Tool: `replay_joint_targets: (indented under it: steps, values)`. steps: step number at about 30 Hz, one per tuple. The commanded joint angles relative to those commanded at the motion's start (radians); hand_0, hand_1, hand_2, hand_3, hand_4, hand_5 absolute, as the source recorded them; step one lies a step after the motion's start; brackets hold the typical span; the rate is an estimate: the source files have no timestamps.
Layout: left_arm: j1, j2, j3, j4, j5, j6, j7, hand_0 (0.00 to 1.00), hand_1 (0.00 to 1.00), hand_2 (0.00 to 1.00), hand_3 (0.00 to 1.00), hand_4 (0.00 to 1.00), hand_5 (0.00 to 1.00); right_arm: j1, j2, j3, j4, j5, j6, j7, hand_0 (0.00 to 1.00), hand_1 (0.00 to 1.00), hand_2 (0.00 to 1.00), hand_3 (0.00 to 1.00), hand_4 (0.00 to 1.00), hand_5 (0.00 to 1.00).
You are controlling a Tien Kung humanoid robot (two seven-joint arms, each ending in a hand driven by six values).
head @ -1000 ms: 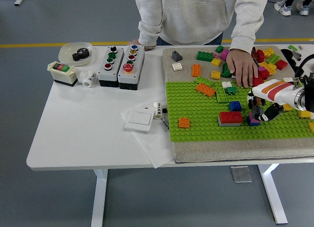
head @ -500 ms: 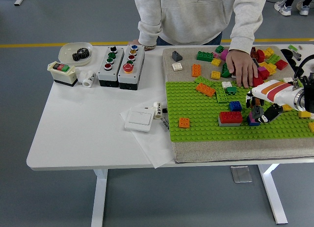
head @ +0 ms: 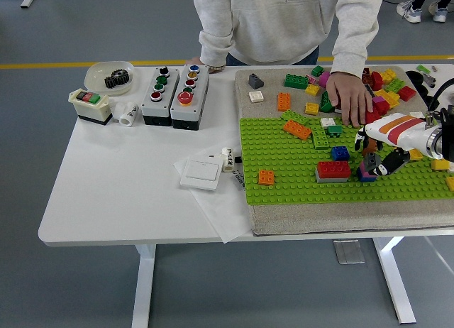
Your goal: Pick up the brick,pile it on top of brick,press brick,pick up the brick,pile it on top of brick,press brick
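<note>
Head view: the right hand is seen reaching in from the right edge over the green baseplate, its white and orange shell above dark fingers that are curled down around a small stack of bricks, pink and grey over blue, standing on the plate. The grip looks closed on that stack, though the fingertips are partly hidden.

Just left of the hand a red brick on a grey brick is set on the plate, with a small blue brick just behind it. Farther left of the hand lie an orange brick alone and a longer orange brick, tilted.

Behind the hand, a person's hand is laid flat on the loose brick pile on the grey mat.

Well to the left of the hand, on the white table, are two push-button boxes, a white wall switch and a dish with a black gear. A white tag beside the switch carries print too small to be read.
</note>
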State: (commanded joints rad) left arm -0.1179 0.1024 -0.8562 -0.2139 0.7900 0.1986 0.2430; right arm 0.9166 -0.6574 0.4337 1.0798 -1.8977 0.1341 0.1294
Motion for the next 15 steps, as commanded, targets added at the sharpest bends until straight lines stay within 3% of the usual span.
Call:
replay_joint_targets:
  steps: [9,13,14,15]
  values:
    - [-0.003,0.001,0.005,0.0,-0.006,0.0,-0.002,0.763,0.791,0.781,0.676,0.765,0.635,-0.025,-0.01,0.062,0.03,-0.015,0.006,-0.008,0.293,0.493,0.711,0.809,0.998,0.276]
    - [-0.006,0.002,0.007,0.001,-0.007,-0.001,-0.003,0.763,0.791,0.781,0.676,0.765,0.635,-0.07,-0.025,0.147,0.084,-0.028,0.019,-0.022,0.293,0.493,0.711,0.809,0.998,0.276]
    - [-0.006,0.003,0.007,0.001,-0.007,-0.001,-0.003,0.759,0.791,0.781,0.678,0.766,0.635,-0.089,-0.03,0.179,0.107,-0.034,0.02,-0.027,0.39,0.568,0.75,0.834,0.998,0.33]
    - [-0.006,0.003,0.007,0.001,-0.007,-0.001,-0.003,0.759,0.791,0.781,0.678,0.766,0.635,-0.097,-0.031,0.197,0.116,-0.036,0.019,-0.029,0.39,0.568,0.75,0.834,0.998,0.33]
